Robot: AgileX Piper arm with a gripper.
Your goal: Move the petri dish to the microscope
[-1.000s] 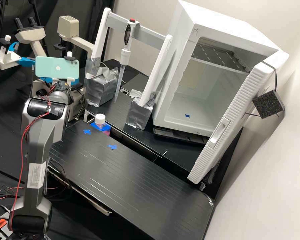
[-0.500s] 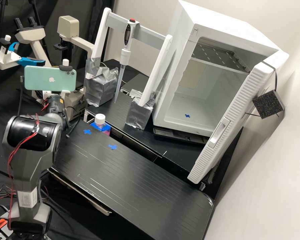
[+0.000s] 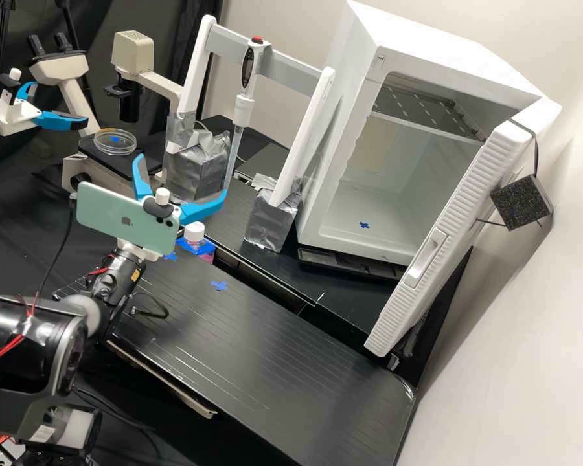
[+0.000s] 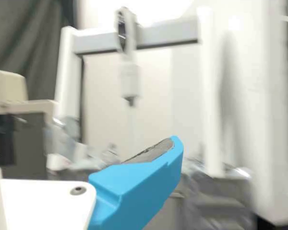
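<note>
My gripper (image 3: 181,175) stands open with nothing between its two blue fingers, in front of the silver-wrapped feet of the pipette stand. Behind it and to the left in the high view, the clear petri dish (image 3: 115,142) lies flat on the black stage of the cream microscope (image 3: 133,52), apart from the fingers. A blue mark shows through the dish. In the wrist view, one blue finger and the white mount of the gripper (image 4: 129,191) are seen, with the microscope (image 4: 7,88) at the left edge, partly cut off.
A pipette (image 3: 243,107) hangs from the white stand (image 3: 301,139). A white-capped bottle (image 3: 195,232) is close below my gripper in the high view. The white incubator (image 3: 353,71) has its door open. Another arm's blue-fingered gripper (image 3: 58,120) is left of the microscope.
My arm has drawn back from the microscope and swung right, higher up. Its open fingers and the dish on the stage, hidden before, have come into sight.
</note>
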